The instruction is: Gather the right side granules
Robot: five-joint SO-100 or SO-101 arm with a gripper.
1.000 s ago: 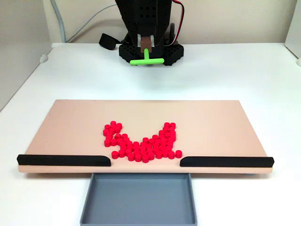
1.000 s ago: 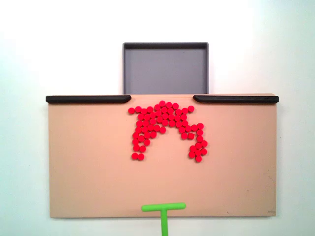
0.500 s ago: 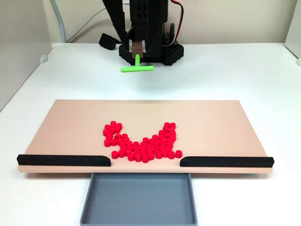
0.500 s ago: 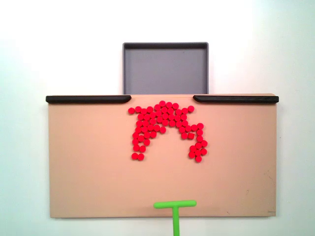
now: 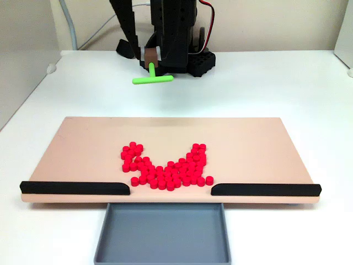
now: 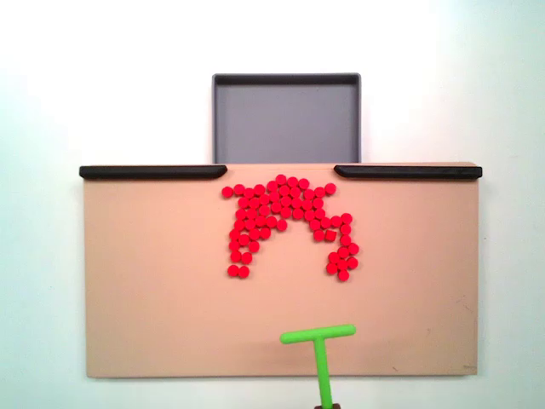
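Granules (image 5: 164,166), dozens of tiny glossy red plastic cylinders, lay in a U-shaped cluster on the pale tan flat board (image 5: 83,143), bunched against the gap between its 2 black edge rails (image 5: 75,187). I saw the grey rectangular tray (image 5: 162,232) sitting just past that gap, beside the board's edge. My gripper (image 5: 151,62) was clamped on the stem of the green T-shaped plastic stick (image 5: 153,79), its crossbar hanging beyond the board's far edge in a fixed view (image 6: 318,334), well apart from the granules
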